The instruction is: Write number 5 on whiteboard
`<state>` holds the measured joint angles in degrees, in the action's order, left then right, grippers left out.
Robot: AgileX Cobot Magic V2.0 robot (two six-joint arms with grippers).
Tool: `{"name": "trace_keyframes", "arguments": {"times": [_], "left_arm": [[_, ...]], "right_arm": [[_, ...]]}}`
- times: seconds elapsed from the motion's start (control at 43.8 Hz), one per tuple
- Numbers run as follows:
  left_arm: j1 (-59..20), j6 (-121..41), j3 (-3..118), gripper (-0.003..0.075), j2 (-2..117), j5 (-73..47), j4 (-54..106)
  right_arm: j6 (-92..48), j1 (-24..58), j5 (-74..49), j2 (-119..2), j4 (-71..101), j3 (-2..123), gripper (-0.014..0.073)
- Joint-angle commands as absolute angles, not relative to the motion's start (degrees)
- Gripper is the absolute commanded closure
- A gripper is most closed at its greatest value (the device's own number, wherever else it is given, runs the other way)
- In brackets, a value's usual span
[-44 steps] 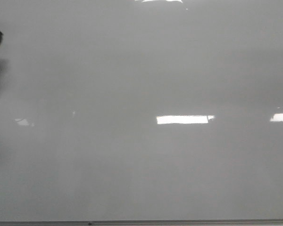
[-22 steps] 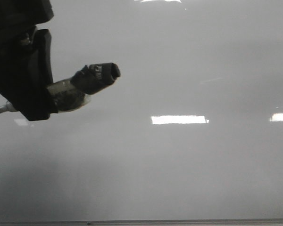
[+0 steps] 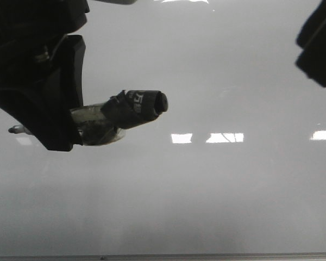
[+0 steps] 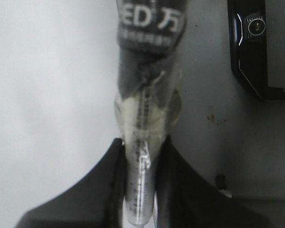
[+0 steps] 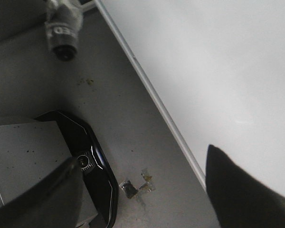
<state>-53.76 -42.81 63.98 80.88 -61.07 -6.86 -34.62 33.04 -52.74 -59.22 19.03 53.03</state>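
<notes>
Marker (image 3: 119, 115) front and centre on the left side of the front view, gripped in the left gripper (image 3: 54, 117), whose dark body fills the upper left corner. The pen lies almost level over the whiteboard (image 3: 206, 201), its black lettered cap end pointing right, its pale tip poking out just past the gripper's far side at the left edge. In the left wrist view the two black fingers (image 4: 104, 185) are closed snug on the marker's clear, tape-wrapped barrel (image 4: 142, 142), one on each side, with the dark lettered sleeve running away from the fingers.

Moving right across the board: glossy pale grey surface, bright rectangular light reflections (image 3: 223, 137) near the middle and another at the right edge. No black stroke shows on the board in any view, so the number 5 is not there to be seen. The thin metal edge strip (image 3: 163, 256) runs along the bottom.

Far right, a dark part of the right arm (image 3: 319, 46) juts in at the upper corner. In the right wrist view the right gripper (image 5: 142, 190) has its two dark fingers (image 5: 242, 190) spread wide apart, holding nothing, over the board's edge strip and the grey tabletop (image 5: 114, 109) beside it. A black device (image 5: 90, 164) lies on that tabletop.
</notes>
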Motion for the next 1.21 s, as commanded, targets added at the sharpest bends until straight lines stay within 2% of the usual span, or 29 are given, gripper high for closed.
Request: {"name": "trace_keyframes", "arguments": {"times": [0.0,0.228,0.502,0.662,0.936,1.051,1.188], "left_arm": [[-54.17,-42.93,65.71,0.0741,78.93,-60.18,-7.28],[-54.17,-42.70,65.71,0.0741,78.93,-59.73,-4.69],[-54.04,-42.70,65.71,0.0741,78.93,-55.46,-0.76],[-54.04,-42.70,65.71,0.0741,78.93,-53.48,0.98],[-54.04,-42.70,65.71,0.0741,78.93,-53.44,1.88],[-54.04,-42.70,65.71,0.0740,78.90,-53.35,1.88],[-54.04,-41.45,65.71,0.0740,78.90,-52.41,1.77]], "right_arm": [[-35.96,36.98,-47.02,-61.70,20.82,55.46,0.0036],[-35.96,44.42,-39.71,-66.43,22.65,55.60,0.0036],[-35.96,46.51,-37.04,-68.29,25.02,55.70,0.0055],[-35.96,46.51,-36.93,-68.36,25.82,55.70,0.0180],[-35.96,46.51,-37.71,-68.36,25.73,55.70,0.0329],[-35.96,46.45,-38.61,-68.36,25.58,55.70,0.0440],[-35.96,46.40,-40.39,-68.36,25.09,55.70,0.0614]]}}
